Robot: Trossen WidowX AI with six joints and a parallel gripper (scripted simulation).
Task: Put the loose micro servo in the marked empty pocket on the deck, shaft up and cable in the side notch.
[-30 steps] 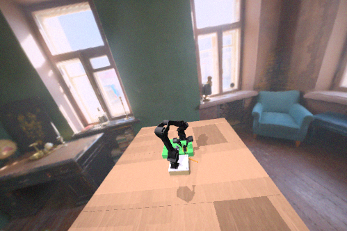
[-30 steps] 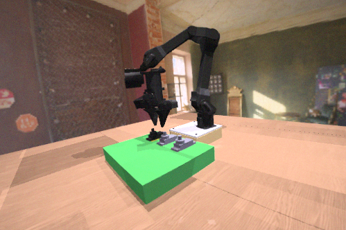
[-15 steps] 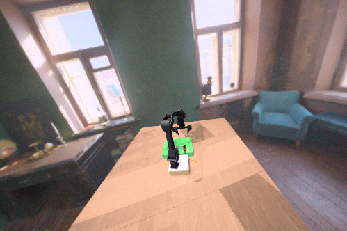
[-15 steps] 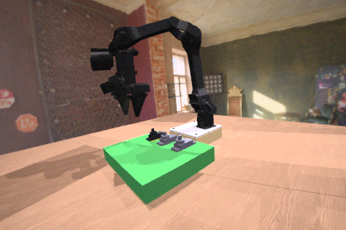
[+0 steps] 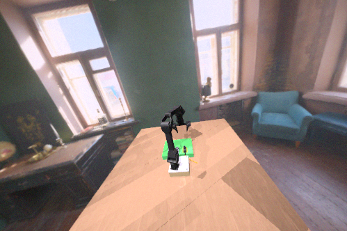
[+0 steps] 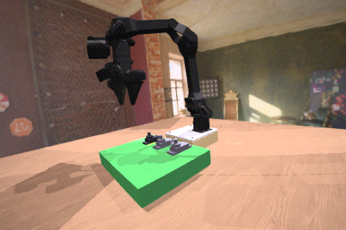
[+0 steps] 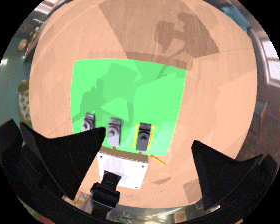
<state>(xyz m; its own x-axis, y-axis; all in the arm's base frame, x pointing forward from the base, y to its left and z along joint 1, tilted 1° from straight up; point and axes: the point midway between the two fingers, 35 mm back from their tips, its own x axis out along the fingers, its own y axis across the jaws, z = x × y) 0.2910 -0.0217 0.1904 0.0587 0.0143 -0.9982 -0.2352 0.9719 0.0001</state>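
The black servo (image 5: 185,149) (image 6: 150,138) (image 7: 144,138) sits shaft-up in the yellow-outlined pocket on the green deck (image 6: 141,170) (image 7: 161,95)

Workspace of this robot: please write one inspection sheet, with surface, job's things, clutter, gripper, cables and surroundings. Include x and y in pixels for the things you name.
Surface: wooden table (image 5: 197,195) (image 6: 266,152) (image 7: 221,100), shadows across it.
Job's things: black servo (image 5: 185,149) (image 6: 150,138) (image 7: 144,137) at the yellow-marked pocket on the green deck (image 5: 180,143) (image 6: 127,166) (image 7: 131,90), shaft up; full seating cannot be told.
Clutter: nothing seen.
Gripper: open, empty, above deck height (image 5: 182,129) (image 6: 127,104) (image 7: 149,135).
Cables: orange one (image 5: 193,161) (image 7: 158,160) beyond the deck's edge.
Surroundings: blue armchair (image 5: 281,116), windows.
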